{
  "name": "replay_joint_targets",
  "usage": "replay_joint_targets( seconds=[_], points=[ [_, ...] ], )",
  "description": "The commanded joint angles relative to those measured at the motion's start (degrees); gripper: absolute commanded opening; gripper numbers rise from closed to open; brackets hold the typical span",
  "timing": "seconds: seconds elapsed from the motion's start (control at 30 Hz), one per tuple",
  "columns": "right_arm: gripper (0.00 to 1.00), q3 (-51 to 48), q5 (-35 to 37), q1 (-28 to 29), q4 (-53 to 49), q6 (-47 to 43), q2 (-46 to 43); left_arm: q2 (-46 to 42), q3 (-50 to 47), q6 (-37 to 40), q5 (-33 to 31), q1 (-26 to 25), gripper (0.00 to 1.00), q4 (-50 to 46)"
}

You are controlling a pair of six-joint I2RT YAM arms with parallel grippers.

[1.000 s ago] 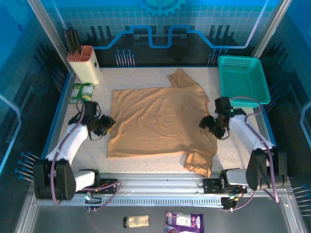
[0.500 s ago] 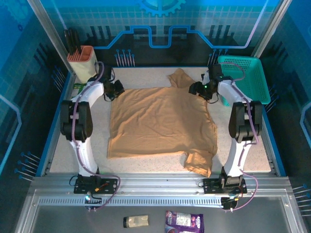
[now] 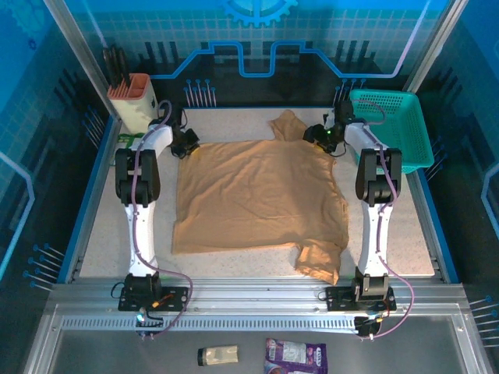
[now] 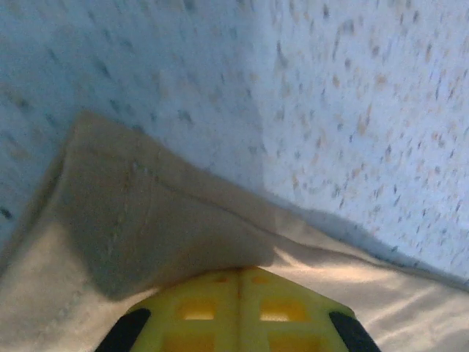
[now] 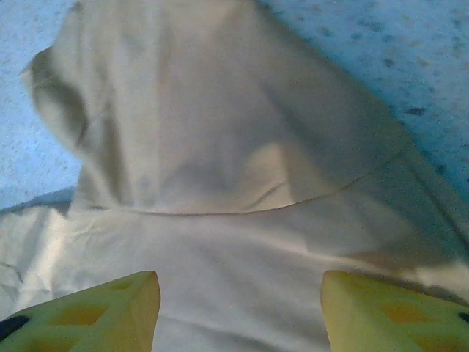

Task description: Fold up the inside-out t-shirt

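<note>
Currently the t-shirt (image 3: 257, 195) lies spread flat on the speckled table (image 3: 234, 121), just left of the teal basket (image 3: 390, 125) in the top view. Both sleeves are on the basket's side and the hem is on the side away from it.

The left claw (image 3: 185, 143) sits at the hem corner along the far edge, the corner away from the basket. Its yellow fingers (image 4: 238, 308) are pressed together, pinching that corner. In the left wrist view the cloth tents up off the table into the tips.

The right claw (image 3: 317, 135) is at the shoulder by the far sleeve, the part of the t-shirt closest to the basket. Its fingers (image 5: 110, 312) are spread wide and both on the body side of the seam where the sleeve joins the body. Whether the tips press the cloth cannot be told.

Well away from the basket, a purple packet (image 3: 296, 356) and a pale packet (image 3: 218, 356) lie below the arm bases. Their print is too small to read.
</note>
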Motion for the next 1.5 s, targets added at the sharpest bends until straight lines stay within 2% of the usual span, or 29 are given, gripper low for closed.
replay_joint_targets(
  seconds=[0.0,0.4,0.53,0.7,0.87,1.0,1.2,1.3,1.47],
  points=[
    [0.61,1.6,-2.2,-2.1,2.2,3.0,3.1,3.6,2.8,-2.3,-1.4,0.8,0.04,-2.2],
    [0.59,5.3,-5.2,-3.5,3.7,4.9,8.5,12.4,13.6,-9.3,0.9,2.5,0.06,-2.2],
    [0.59,6.2,-6.6,-3.6,4.9,4.3,8.8,13.5,16.1,-9.4,0.7,3.0,0.06,-2.6],
    [0.58,8.0,-9.0,-3.5,4.2,3.2,7.2,12.7,19.0,-7.7,3.8,3.1,0.11,-2.5],
    [0.56,6.0,-8.3,-3.0,0.8,1.5,-0.4,5.8,17.2,-6.0,5.8,1.8,0.15,-2.3],
    [0.56,0.1,-7.4,-2.4,-0.6,0.0,-8.2,-2.6,10.1,-4.5,5.9,0.0,0.18,-0.4],
    [0.56,-8.6,-0.5,-1.4,-5.0,-3.4,-15.6,-16.4,-8.1,-4.5,7.2,-2.4,0.19,6.4],
    [0.56,-10.4,2.5,-1.4,-5.6,-5.4,-15.0,-23.1,-18.3,-5.5,8.2,-3.6,0.19,10.4],
    [0.56,-8.3,0.2,-1.3,-6.0,-6.5,-10.0,-32.4,-33.1,-6.7,9.1,-5.6,0.20,15.0]
  ],
)
